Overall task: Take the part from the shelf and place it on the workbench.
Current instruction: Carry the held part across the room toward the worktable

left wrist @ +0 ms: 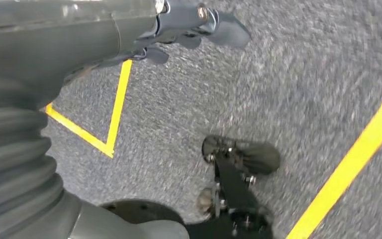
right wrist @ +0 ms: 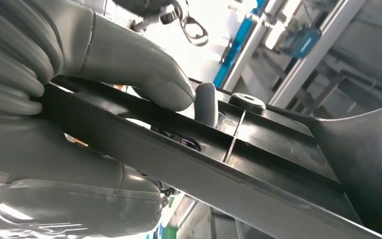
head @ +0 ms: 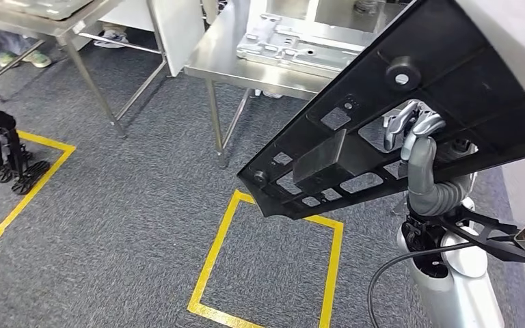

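The part (head: 383, 116) is a long black plastic panel with cut-outs, held up in the air and tilted across the right of the head view. My right hand (head: 417, 137) grips it from below, fingers hooked through an opening. In the right wrist view the thumb (right wrist: 144, 59) presses on the panel's (right wrist: 278, 149) top rib while the other fingers clamp under it. The steel workbench (head: 219, 61) stands ahead, beyond the part's lower tip. My left hand (left wrist: 189, 22) hangs over the carpet, its dark fingers apart and holding nothing.
A pressed metal plate (head: 301, 41) lies on the workbench. A second steel table (head: 61, 27) stands at the back left, with a person's shoes (head: 37, 59) behind it. Yellow tape squares (head: 266, 260) mark the grey carpet. A black wheeled stand (head: 10, 160) stands at the left.
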Robot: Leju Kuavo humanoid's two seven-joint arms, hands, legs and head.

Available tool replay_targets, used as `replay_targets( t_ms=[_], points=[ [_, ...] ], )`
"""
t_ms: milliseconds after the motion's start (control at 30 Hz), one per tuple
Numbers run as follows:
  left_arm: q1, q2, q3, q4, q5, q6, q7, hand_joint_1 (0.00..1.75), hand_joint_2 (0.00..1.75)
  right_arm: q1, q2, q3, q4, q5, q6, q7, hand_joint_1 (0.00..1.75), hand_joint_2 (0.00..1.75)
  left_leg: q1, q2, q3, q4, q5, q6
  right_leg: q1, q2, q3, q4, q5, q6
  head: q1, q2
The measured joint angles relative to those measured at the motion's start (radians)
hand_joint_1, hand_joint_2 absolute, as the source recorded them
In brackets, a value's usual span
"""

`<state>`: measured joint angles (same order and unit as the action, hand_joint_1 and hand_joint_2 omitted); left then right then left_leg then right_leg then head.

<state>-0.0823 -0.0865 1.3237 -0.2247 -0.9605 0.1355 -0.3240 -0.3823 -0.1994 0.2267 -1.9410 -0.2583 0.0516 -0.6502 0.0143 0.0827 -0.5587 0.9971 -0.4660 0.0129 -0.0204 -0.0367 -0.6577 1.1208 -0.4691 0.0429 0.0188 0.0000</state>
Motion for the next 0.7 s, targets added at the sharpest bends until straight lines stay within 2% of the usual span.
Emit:
replay_targets(
  t_ms=[33,67,100,167,200,233,300,333,367,400,433,467,500,533,567,600,667,700],
  points=[
    [0.000,0.001,0.000,0.000,0.001,-0.001,0.002,0.00,1.75,0.000,-0.001,-0.002,-0.001,0.000,0.000,-0.001,1.75,1.75,-0.003,0.010,0.002,0.003,-0.005,-0.006,0.003,-0.021,0.031,-0.060,0.020,-0.005,-0.001,0.000],
    [0.000,0.002,0.000,0.000,0.003,-0.001,0.004,0.00,1.75,0.000,-0.001,-0.003,-0.003,0.000,-0.001,-0.002,1.75,1.75,-0.006,0.019,0.005,0.006,-0.009,-0.012,0.006,-0.035,0.050,-0.096,0.029,-0.012,-0.002,0.000],
    [0.000,0.004,0.000,0.000,0.004,-0.002,0.005,0.00,1.75,0.001,-0.002,-0.004,-0.004,0.000,-0.001,-0.004,1.75,1.75,-0.009,0.028,0.007,0.007,-0.013,-0.019,0.010,-0.039,0.055,-0.109,0.028,-0.019,-0.004,0.000],
    [-0.002,0.007,0.000,0.000,0.006,-0.002,0.008,0.00,1.75,0.006,-0.002,-0.006,-0.006,0.000,-0.003,-0.005,1.75,1.75,-0.009,0.045,0.012,0.007,-0.018,-0.031,0.010,-0.011,0.052,-0.109,0.030,-0.032,-0.006,0.000],
    [-0.003,0.008,0.000,0.000,0.006,-0.002,0.010,0.00,1.75,0.008,-0.003,-0.008,-0.008,0.000,-0.003,-0.006,1.75,1.75,-0.007,0.034,0.011,0.015,-0.027,-0.037,0.008,0.001,0.052,-0.111,0.032,-0.038,-0.008,0.000],
    [-0.004,0.009,0.000,0.000,0.007,-0.002,0.013,0.00,1.75,0.009,-0.003,-0.009,-0.009,0.000,-0.004,-0.007,1.75,1.75,-0.004,0.012,0.003,0.040,-0.045,-0.042,0.005,0.013,0.053,-0.113,0.034,-0.044,-0.010,0.000],
    [-0.004,0.011,0.000,0.000,0.008,-0.002,0.019,0.00,1.75,0.010,-0.003,-0.010,-0.011,0.000,-0.004,-0.009,1.75,1.75,-0.001,-0.049,-0.044,0.147,-0.106,-0.047,0.003,0.035,0.054,-0.116,0.037,-0.053,-0.014,0.000],
    [-0.001,0.011,0.000,0.000,0.008,-0.002,0.021,0.00,1.75,0.011,-0.003,-0.010,-0.011,0.000,-0.004,-0.009,1.75,1.75,-0.001,-0.064,-0.079,0.218,-0.136,-0.048,0.005,0.048,0.054,-0.115,0.037,-0.056,-0.015,0.000],
    [0.002,0.011,0.000,0.000,0.008,-0.002,0.023,0.00,1.75,0.012,-0.002,-0.010,-0.011,0.000,-0.003,-0.009,1.75,1.75,-0.001,-0.071,-0.108,0.274,-0.152,-0.047,0.007,0.063,0.053,-0.115,0.038,-0.057,-0.015,0.000],
    [0.004,0.011,0.000,0.000,0.008,-0.003,0.022,0.00,1.75,0.014,-0.002,-0.010,-0.010,0.000,-0.001,-0.009,1.75,1.75,-0.001,-0.074,-0.124,0.297,-0.148,-0.046,0.009,0.079,0.054,-0.114,0.038,-0.058,-0.016,0.000],
    [0.005,0.011,0.001,0.000,0.008,-0.004,0.021,0.00,1.75,0.014,-0.002,-0.010,-0.010,0.000,0.001,-0.009,1.75,1.75,-0.002,-0.077,-0.122,0.281,-0.124,-0.042,0.011,0.095,0.055,-0.114,0.038,-0.058,-0.016,0.000],
    [0.005,0.011,0.001,0.000,0.009,-0.006,0.020,0.00,1.75,0.015,-0.002,-0.010,-0.010,0.000,0.003,-0.010,1.75,1.75,-0.002,-0.084,-0.101,0.226,-0.085,-0.036,0.013,0.109,0.057,-0.114,0.038,-0.058,-0.016,0.000],
    [0.005,0.011,0.001,0.000,0.009,-0.008,0.019,0.00,1.75,0.015,-0.002,-0.010,-0.010,-0.001,0.004,-0.011,1.75,1.75,-0.003,-0.104,-0.071,0.152,-0.046,-0.028,0.013,0.122,0.058,-0.113,0.038,-0.058,-0.016,0.000],
    [0.004,0.012,0.001,0.000,0.009,-0.010,0.019,0.00,1.75,0.014,-0.002,-0.010,-0.009,-0.001,0.005,-0.012,1.75,1.75,-0.002,-0.126,-0.044,0.086,-0.018,-0.021,0.014,0.135,0.058,-0.112,0.037,-0.056,-0.014,0.000],
    [0.004,0.013,0.001,0.000,0.010,-0.012,0.018,0.00,1.75,0.014,-0.002,-0.010,-0.009,-0.001,0.005,-0.012,1.75,1.75,-0.003,-0.142,-0.024,0.039,-0.002,-0.016,0.013,0.146,0.057,-0.112,0.038,-0.052,-0.015,0.000],
    [0.004,0.014,0.001,0.000,0.010,-0.013,0.019,0.00,1.75,0.014,-0.002,-0.010,-0.008,-0.001,0.005,-0.013,1.75,1.75,-0.005,-0.151,-0.015,0.017,0.001,-0.011,0.010,0.157,0.054,-0.112,0.039,-0.046,-0.015,0.000],
    [0.001,0.013,0.001,0.000,0.014,-0.014,0.020,0.00,1.75,0.015,-0.002,-0.010,-0.008,-0.002,0.006,-0.013,1.75,1.75,-0.007,-0.135,-0.009,0.008,0.003,-0.006,0.007,0.175,0.049,-0.115,0.043,-0.032,-0.016,0.000],
    [-0.001,0.013,0.001,0.001,0.016,-0.015,0.022,0.00,1.75,0.016,-0.002,-0.010,-0.008,-0.002,0.007,-0.014,1.75,1.75,-0.005,-0.125,-0.004,0.000,0.007,-0.002,0.007,0.166,0.047,-0.113,0.041,-0.027,-0.016,0.000]
  ],
)
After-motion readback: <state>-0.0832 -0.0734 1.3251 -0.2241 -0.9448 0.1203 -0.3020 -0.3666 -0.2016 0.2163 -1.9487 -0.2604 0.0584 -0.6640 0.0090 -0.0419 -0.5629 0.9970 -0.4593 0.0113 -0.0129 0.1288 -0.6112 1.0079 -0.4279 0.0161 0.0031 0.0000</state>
